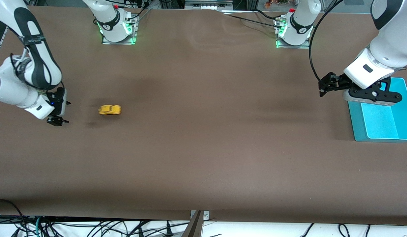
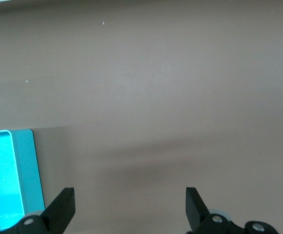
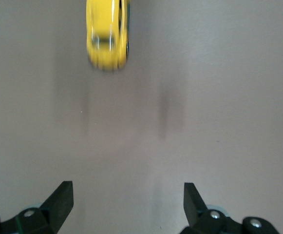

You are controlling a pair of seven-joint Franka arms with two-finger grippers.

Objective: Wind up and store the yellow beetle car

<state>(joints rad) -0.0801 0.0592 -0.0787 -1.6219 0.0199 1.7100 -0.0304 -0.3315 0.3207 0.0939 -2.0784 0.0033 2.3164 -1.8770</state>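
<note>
Yellow beetle car: tiny bright-yellow toy w/ rounded body, dark windows, small black wheels; sits on all wheels on the brown table toward the right arm's end, free of both grippers. Its outline is smeared in the front and right wrist views, so it may be rolling; cannot tell for sure.

Right gripper: low over the table just beside the car, on the side toward the right arm's end; fingers spread apart, nothing between them. Right wrist view shows both fingertips w/ bare table between, car ahead of them.

Left gripper: waits over the table beside the teal bin at the left arm's end; fingers wide apart, empty (left wrist view shows only table and a bin corner).

Progress (judged): if the blur is motion, winding looks done and the car released to run. Storing not yet done: car well apart from the bin, which shows nothing inside where visible. Left: catch or pick up car, place in bin.
</note>
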